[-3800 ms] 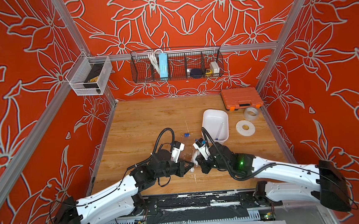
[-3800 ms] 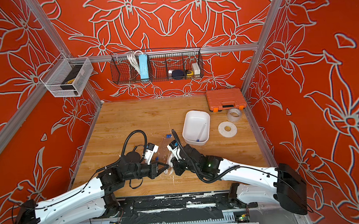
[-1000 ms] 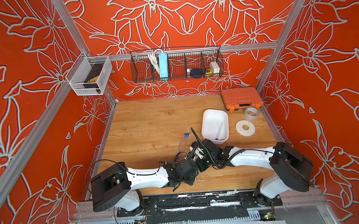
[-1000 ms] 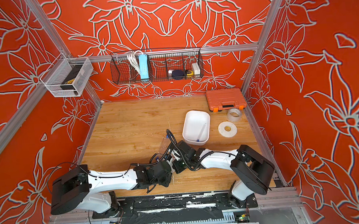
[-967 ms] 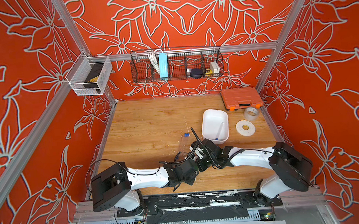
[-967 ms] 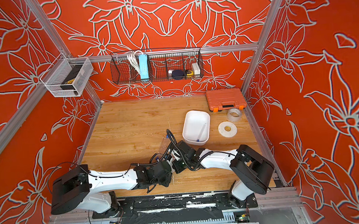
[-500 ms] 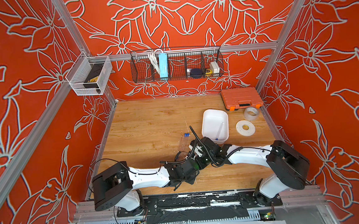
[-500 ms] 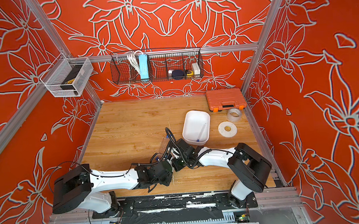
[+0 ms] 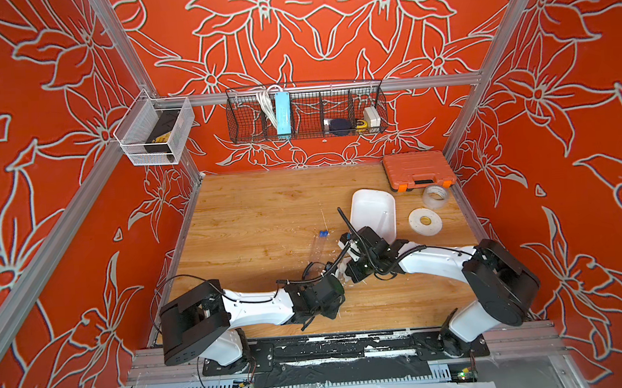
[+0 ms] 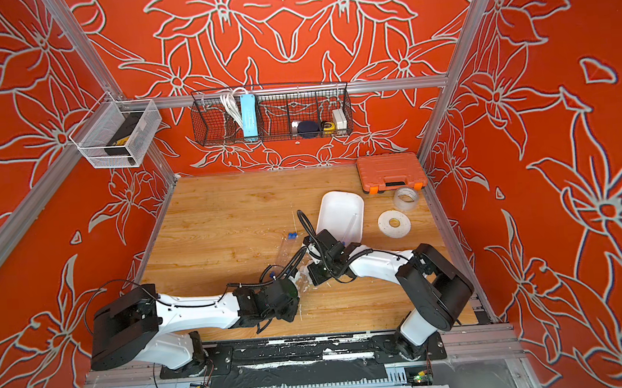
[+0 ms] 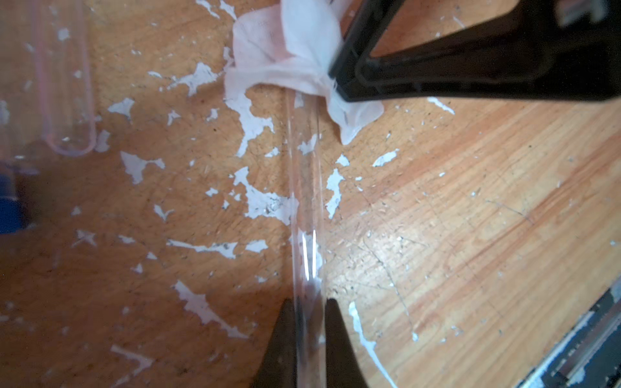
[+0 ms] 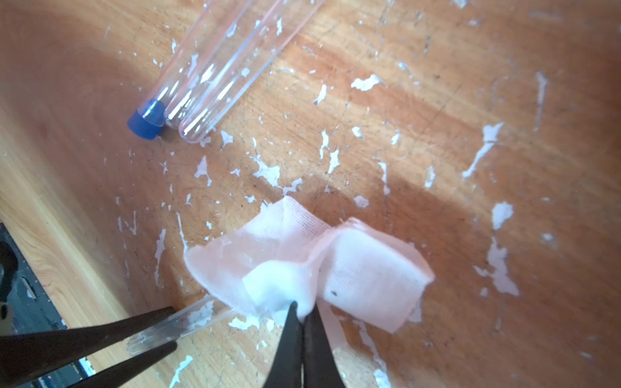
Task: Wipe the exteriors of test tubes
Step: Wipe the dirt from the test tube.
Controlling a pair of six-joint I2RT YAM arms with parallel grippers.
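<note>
Your left gripper (image 11: 307,304) is pinching one slim clear plastic test tube (image 11: 304,188), fingers nearly closed with only the tube between them. The tube is lying roughly level just over the scuffed wooden table (image 11: 470,235), long axis running straight out from those fingertips toward your right gripper (image 12: 302,307); can't tell which end is capped. Its far end is sitting under the folded white gauze pad (image 12: 366,268), which the right fingers are squeezing, pressed tight together on one edge. Three loose clear tubes (image 12: 215,74) are lying side by side on the wood nearby, with one blue cap (image 12: 145,123) showing. The white rectangular plastic tray (image 10: 335,208) is holding what looks like one tray tube (image 10: 353,224), lengthwise. The black wire wall basket (image 9: 306,127) is carrying a light-blue power strip (image 9: 283,112).
</note>
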